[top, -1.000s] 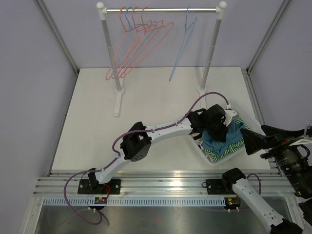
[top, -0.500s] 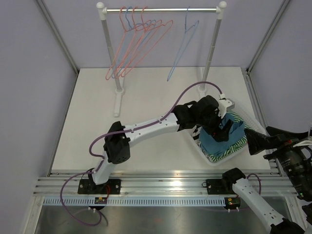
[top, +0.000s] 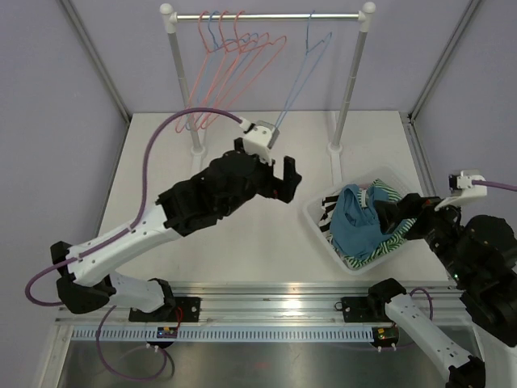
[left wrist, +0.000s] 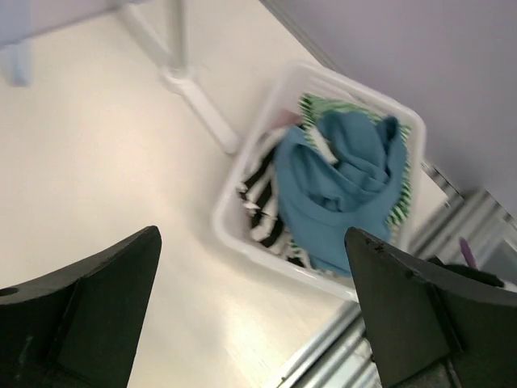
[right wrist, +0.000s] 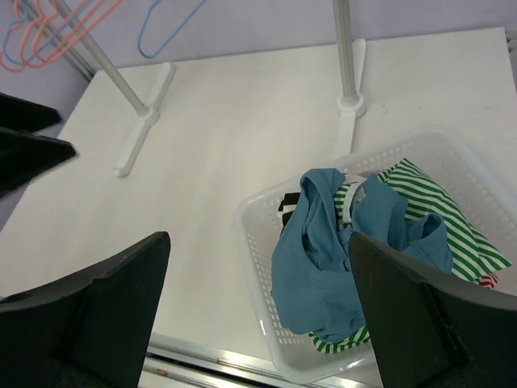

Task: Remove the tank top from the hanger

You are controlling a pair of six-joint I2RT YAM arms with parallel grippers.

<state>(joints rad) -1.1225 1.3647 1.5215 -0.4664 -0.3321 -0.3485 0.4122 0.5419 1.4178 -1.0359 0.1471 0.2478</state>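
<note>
While your L gripper (top: 283, 179) & R gripper (top: 396, 215) both gape wide w/ nothing held, the blue tank top (top: 355, 229) lies heaped in the basket (top: 317, 229).
From L gripper it's down-right, well apart; R gripper hovers at basket's right edge, tank top just ahead of its fingers.

A white mesh basket (right wrist: 260, 271) sits on the pale table (top: 161, 178). Inside the basket lie a green-and-white striped cloth (right wrist: 443, 208) and a black-and-white striped one (left wrist: 257, 184). Behind the basket stands a white clothes rack (top: 266, 16), its right foot near the basket's far rim. A metal rail (top: 266, 303) runs in front of the basket.
</note>
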